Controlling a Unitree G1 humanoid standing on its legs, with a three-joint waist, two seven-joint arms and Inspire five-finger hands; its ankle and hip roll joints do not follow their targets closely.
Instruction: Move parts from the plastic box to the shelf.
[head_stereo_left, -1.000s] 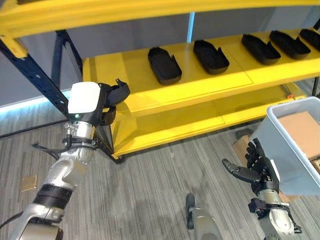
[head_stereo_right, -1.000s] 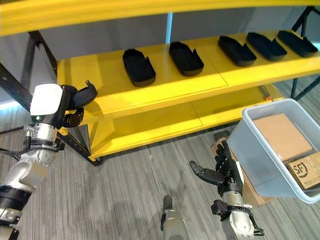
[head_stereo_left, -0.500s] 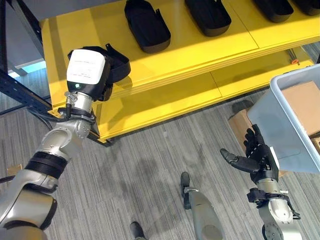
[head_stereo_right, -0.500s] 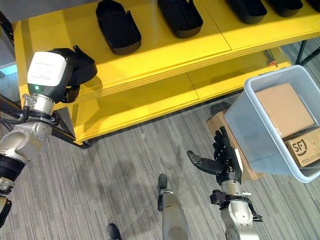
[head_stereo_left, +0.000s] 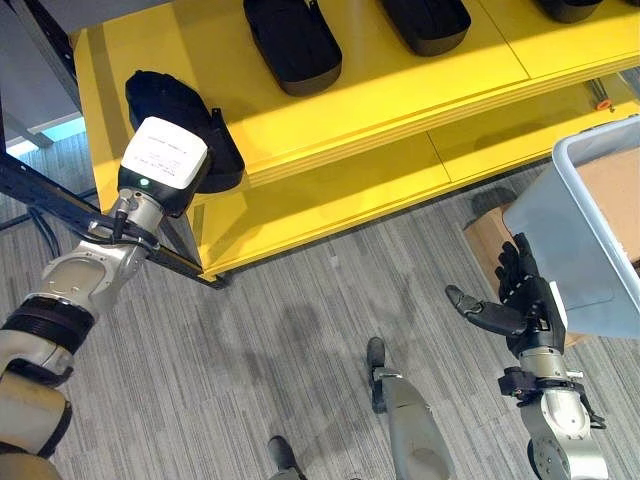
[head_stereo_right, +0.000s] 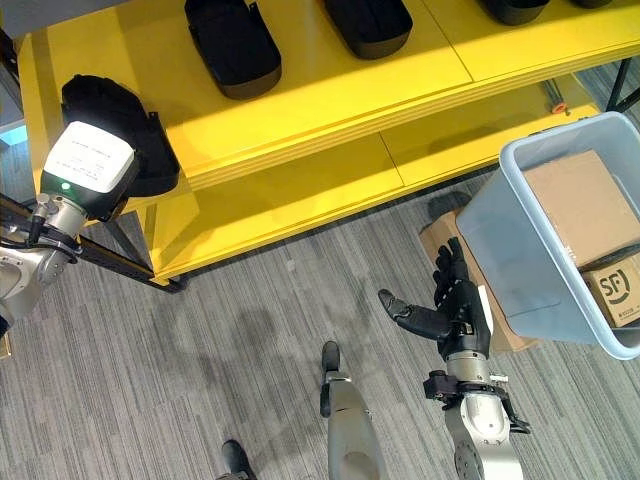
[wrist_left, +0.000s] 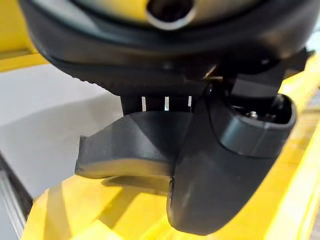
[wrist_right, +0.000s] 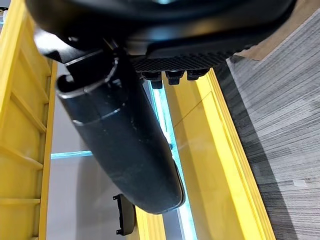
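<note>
Part placement at shelf's end

Left hand (head_stereo_left: 165, 168) is over the near end of the yellow shelf (head_stereo_left: 380, 95) with a black part (head_stereo_left: 182, 128) just past its fingers, held just above the shelf board. Wrist view shows the thumb and fingers curled around the part (wrist_left: 135, 145), so it reads as grasped, not let go yet; contact with the board looks near but the gap cannot be judged. Step in hand: setting the part down on the shelf. Next move calls for loosening the fingers, pulling the hand back clear of the part without dragging it, then turning toward the box (head_stereo_right: 545, 250) for another.

Right hand (head_stereo_right: 455, 310) hangs low, well away from the shelf, fingers straight and spread, holding nothing; the box sits just beside it on its outer side.

Materials: parts are matte black moulded plastic, oblong shallow tray shapes with raised rims and a small tab at one end. More parts (head_stereo_left: 292, 45) lie in a row further along the shelf from the left hand. Shelf boards are smooth glossy yellow, frame dark blue metal. Box is translucent grey-blue plastic with a rolled rim, holding brown cardboard cartons (head_stereo_right: 580, 205). Floor (head_stereo_left: 260, 340) is grey striped carpet.
</note>
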